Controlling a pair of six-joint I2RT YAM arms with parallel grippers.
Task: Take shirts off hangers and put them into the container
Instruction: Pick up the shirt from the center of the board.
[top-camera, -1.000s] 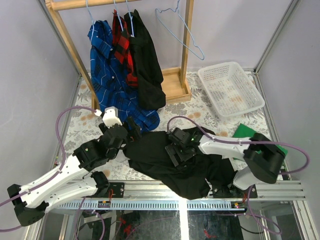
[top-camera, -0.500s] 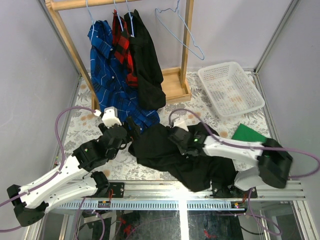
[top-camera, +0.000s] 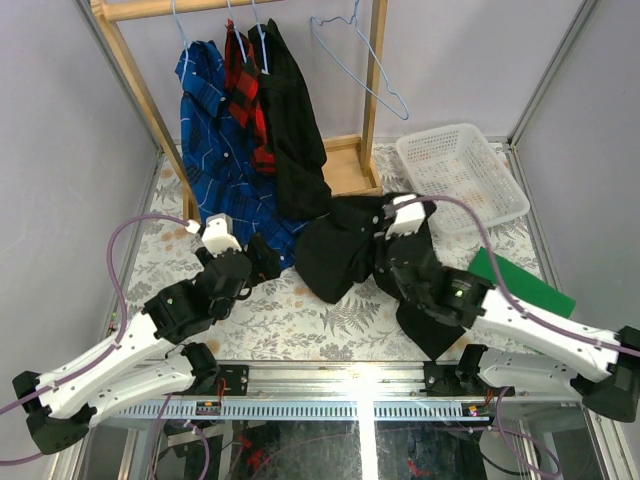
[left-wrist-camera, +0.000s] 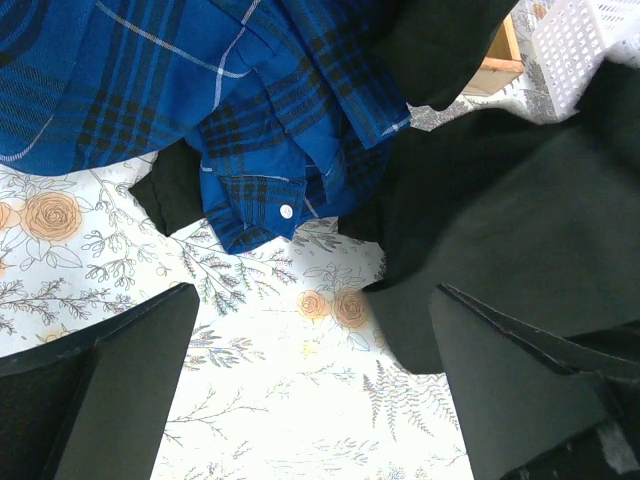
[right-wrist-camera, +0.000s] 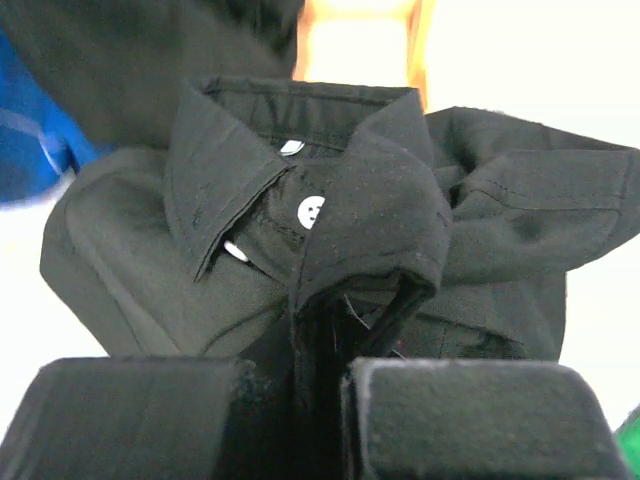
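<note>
My right gripper (top-camera: 383, 228) is shut on a loose black shirt (top-camera: 340, 255) and holds it bunched above the table, in front of the rack base. In the right wrist view its collar and white button (right-wrist-camera: 310, 210) sit just past the closed fingers (right-wrist-camera: 130, 420). My left gripper (top-camera: 265, 258) stands open over the floral cloth with nothing between its fingers (left-wrist-camera: 110, 390). A blue plaid shirt (top-camera: 215, 150), a red-and-black one (top-camera: 245, 95) and a black one (top-camera: 295, 130) hang on light-blue hangers. One hanger (top-camera: 360, 60) is bare. The white container (top-camera: 460, 178) stands at the back right.
The wooden rack (top-camera: 345, 175) stands at the back with its base next to the basket. A flat green cloth (top-camera: 520, 282) lies at the right, partly under my right arm. The blue plaid hem (left-wrist-camera: 250, 110) hangs low just ahead of my left gripper.
My right gripper has shut on the black shirt and carried it from the table's front edge up and back toward the rack base. The left arm has not moved.
</note>
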